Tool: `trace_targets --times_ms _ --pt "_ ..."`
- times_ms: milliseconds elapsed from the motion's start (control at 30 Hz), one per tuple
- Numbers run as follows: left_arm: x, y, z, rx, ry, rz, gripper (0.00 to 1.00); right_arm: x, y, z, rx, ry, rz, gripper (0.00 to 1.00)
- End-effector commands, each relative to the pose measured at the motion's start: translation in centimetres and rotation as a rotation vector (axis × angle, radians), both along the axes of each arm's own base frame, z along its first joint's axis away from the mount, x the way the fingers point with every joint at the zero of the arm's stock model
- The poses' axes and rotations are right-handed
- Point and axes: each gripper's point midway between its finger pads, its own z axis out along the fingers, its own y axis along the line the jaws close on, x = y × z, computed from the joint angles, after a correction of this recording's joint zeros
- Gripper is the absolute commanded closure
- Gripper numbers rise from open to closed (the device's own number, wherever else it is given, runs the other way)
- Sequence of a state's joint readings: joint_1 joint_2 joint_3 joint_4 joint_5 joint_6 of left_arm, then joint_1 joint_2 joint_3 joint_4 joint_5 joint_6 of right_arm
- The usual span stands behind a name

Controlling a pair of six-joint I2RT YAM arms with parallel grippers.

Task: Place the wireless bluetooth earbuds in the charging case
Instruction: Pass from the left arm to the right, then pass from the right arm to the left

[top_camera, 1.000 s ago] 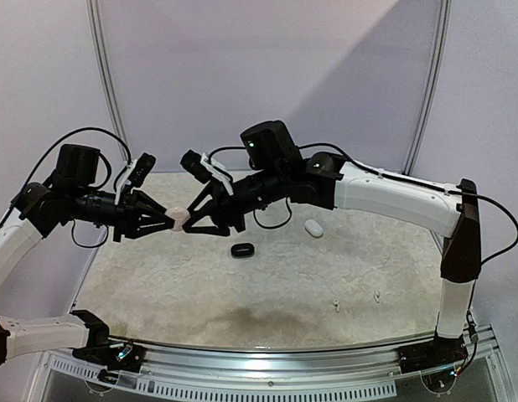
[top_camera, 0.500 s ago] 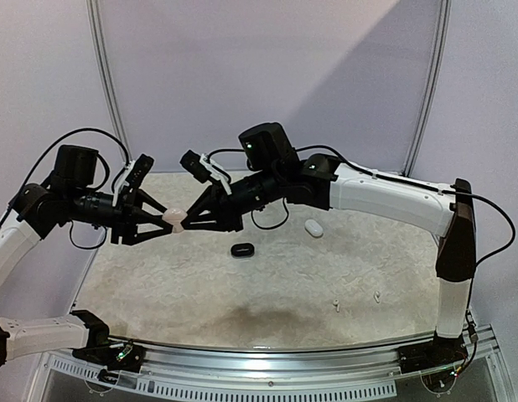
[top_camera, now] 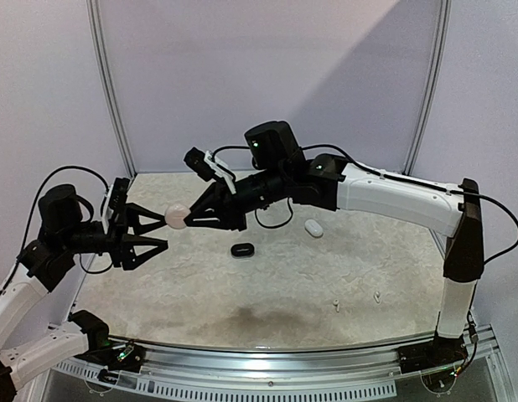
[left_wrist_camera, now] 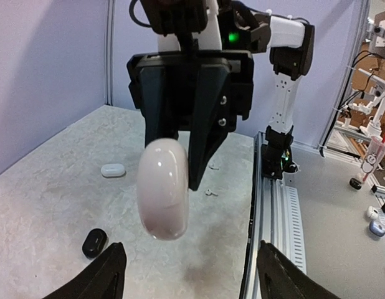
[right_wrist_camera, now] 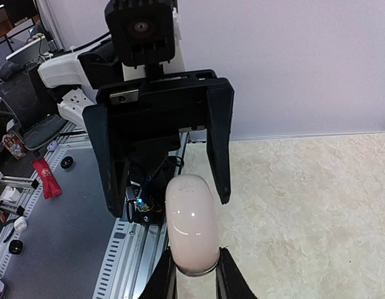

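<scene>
A pale pink pebble-shaped charging case (top_camera: 176, 216) hangs in the air above the table's left side, lid closed. My right gripper (top_camera: 189, 219) is shut on one end of it; the right wrist view shows the case (right_wrist_camera: 191, 224) pinched between the two fingertips (right_wrist_camera: 168, 278). My left gripper (top_camera: 163, 232) stands open just left of the case and apart from it, its fingers (left_wrist_camera: 109, 274) spread wide below the case (left_wrist_camera: 163, 189). Two tiny white earbuds (top_camera: 334, 306) (top_camera: 377, 296) lie on the mat at the front right.
A black case (top_camera: 241, 249) and a white case (top_camera: 313, 227) lie on the mat near the middle. The left wrist view shows the same white case (left_wrist_camera: 113, 169), black case (left_wrist_camera: 95, 242) and an earbud (left_wrist_camera: 209, 192). A metal rail (top_camera: 267, 356) runs along the near edge.
My left gripper let go of the pink case, opened wide and drew back to the left and down. My right gripper closed on the case and now holds it alone.
</scene>
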State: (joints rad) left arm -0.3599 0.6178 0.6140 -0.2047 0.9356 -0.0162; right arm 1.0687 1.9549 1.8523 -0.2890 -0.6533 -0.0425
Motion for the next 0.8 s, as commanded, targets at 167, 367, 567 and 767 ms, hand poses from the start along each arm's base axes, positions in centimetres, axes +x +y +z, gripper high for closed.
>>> trace_targets --times_ms 167,367,567,767 --pt "0.8 -0.8 4.6 -0.132 -0.112 -0.050 0.41 -0.2 -0.8 2.8 0.057 -0.069 -0.007 1.00" --pt "0.5 -1.4 3.7 -0.128 -0.074 -0.073 0.49 -0.2 -0.8 3.1 0.061 -0.069 -0.014 1.00" --pt "1.0 -1.9 2.3 -0.103 -0.001 -0.084 0.50 -0.5 -0.7 3.8 0.080 -0.090 -0.015 1.00" --pt "1.3 -1.9 2.0 -0.095 0.007 -0.074 0.59 -0.5 -0.7 3.8 0.084 -0.101 -0.011 1.00"
